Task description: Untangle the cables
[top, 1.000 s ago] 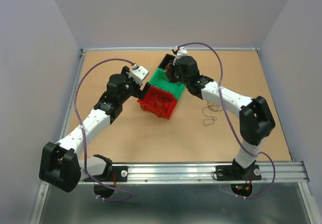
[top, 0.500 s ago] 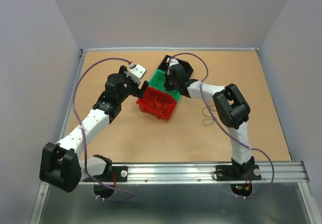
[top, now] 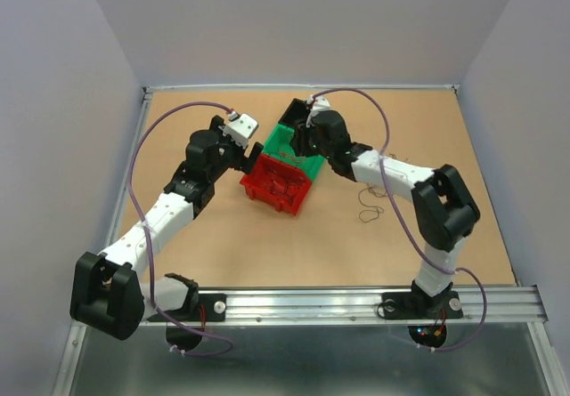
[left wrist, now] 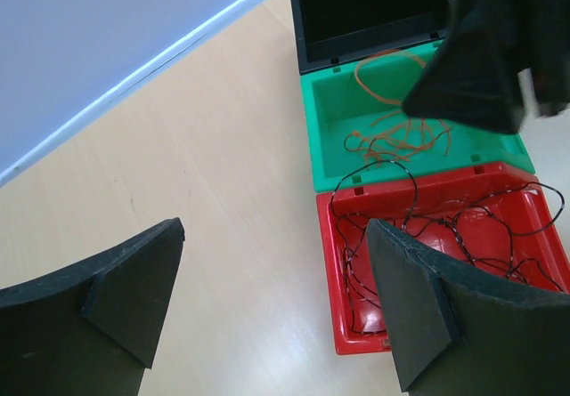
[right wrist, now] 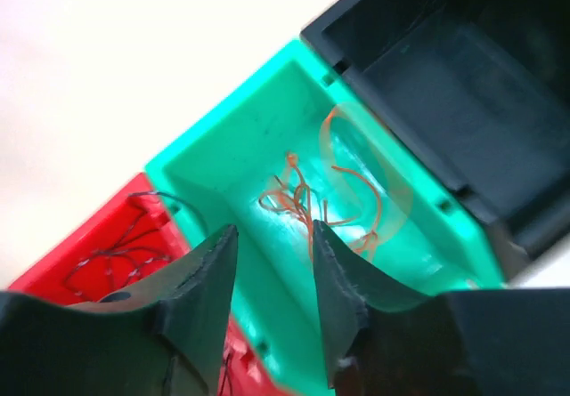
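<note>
The cables lie in three places. Orange-brown wires [right wrist: 321, 196] sit curled in the green bin [right wrist: 227, 160], also seen as orange wires [left wrist: 396, 129]. Dark wires [left wrist: 445, 231] fill the red bin [left wrist: 331, 262]. A thin dark wire [top: 370, 202] lies loose on the table. My right gripper [right wrist: 272, 240] hovers over the green bin with its jaws apart; one orange strand runs beside the right fingertip [right wrist: 325, 254]. My left gripper [left wrist: 276, 231] is wide open just left of the red bin, holding nothing. From above, the left gripper [top: 252, 154] and right gripper [top: 303, 145] flank the bins.
A black bin [right wrist: 445, 67] joins the green bin's far side and looks bare inside. The three bins form a diagonal row near the table's [top: 223, 227] back middle. A raised metal rim [top: 303, 86] borders the table. Purple arm cables [top: 387, 138] arc overhead.
My right gripper has gone from shut to open above the green bin, and its elbow has swung up and back out. The left arm has hardly moved.
</note>
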{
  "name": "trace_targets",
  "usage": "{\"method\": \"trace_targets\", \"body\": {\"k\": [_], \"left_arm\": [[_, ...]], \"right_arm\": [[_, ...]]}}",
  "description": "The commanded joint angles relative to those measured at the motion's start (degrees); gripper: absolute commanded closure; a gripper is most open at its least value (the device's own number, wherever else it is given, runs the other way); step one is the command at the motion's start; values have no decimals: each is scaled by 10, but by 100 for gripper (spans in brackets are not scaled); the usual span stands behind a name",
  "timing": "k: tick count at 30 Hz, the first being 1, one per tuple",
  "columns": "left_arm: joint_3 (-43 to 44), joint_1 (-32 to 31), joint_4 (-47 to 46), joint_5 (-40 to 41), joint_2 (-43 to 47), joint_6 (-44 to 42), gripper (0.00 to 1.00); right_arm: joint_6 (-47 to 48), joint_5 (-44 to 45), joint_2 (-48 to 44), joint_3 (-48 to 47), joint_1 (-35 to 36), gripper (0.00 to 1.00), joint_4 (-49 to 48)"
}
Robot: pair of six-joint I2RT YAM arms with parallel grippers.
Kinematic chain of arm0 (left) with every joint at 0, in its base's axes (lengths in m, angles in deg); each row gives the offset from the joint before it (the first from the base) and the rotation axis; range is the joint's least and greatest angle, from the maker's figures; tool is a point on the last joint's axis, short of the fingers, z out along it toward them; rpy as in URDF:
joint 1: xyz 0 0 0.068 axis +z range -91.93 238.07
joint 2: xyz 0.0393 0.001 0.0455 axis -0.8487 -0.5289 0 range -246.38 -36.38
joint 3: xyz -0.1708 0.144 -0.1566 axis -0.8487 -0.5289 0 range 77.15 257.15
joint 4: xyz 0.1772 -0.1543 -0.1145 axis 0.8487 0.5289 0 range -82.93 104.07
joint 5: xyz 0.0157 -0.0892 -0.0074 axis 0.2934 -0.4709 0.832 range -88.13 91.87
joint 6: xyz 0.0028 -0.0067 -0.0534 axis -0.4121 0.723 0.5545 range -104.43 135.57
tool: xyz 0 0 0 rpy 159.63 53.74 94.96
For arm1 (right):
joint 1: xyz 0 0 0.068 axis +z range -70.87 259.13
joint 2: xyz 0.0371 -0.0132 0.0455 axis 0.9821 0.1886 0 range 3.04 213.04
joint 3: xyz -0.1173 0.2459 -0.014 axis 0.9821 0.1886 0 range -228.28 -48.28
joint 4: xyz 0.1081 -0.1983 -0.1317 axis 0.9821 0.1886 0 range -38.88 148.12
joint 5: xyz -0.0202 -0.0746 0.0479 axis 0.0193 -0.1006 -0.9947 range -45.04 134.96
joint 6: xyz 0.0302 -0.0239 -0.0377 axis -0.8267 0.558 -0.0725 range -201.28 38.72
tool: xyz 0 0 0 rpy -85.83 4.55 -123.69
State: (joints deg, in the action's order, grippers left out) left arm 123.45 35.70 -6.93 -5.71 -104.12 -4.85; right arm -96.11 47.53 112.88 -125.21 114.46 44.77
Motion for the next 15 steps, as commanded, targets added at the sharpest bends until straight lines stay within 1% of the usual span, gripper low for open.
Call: {"method": "trace_targets", "body": {"k": [1, 2, 3, 4, 7, 8, 9, 10, 11, 14, 15], "left_arm": [[12, 3, -28, -4, 2, 2, 5], [12, 3, -27, -8, 2, 2, 5], [13, 3, -27, -8, 2, 3, 5], [12, 3, -27, -10, 2, 1, 4], [13, 3, -27, -11, -2, 2, 5], [14, 3, -26, -10, -3, 2, 5], [15, 3, -26, -10, -5, 0, 5], [15, 3, -26, -10, -5, 1, 5], [15, 3, -25, -10, -5, 0, 5], [15, 3, -24, -13, -4, 0, 4], [15, 4, -25, -14, -5, 0, 4]], "right_arm": [[-10, 71, -106, 81, 4, 53, -86], [-15, 80, -124, 114, 4, 49, -100], [-16, 101, -155, 129, 3, 46, -107], [-18, 110, -172, 142, 3, 41, -110], [-22, 165, -223, 186, 4, 37, -104], [-24, 183, -232, 193, 3, 36, -93], [-31, 225, -241, 202, 1, 34, -82], [-40, 240, -246, 201, -3, 33, -65], [-49, 249, -243, 200, -22, 31, -21], [-83, 231, -217, 194, -88, 28, 47], [-93, 224, -208, 194, -104, 28, 55]]}}
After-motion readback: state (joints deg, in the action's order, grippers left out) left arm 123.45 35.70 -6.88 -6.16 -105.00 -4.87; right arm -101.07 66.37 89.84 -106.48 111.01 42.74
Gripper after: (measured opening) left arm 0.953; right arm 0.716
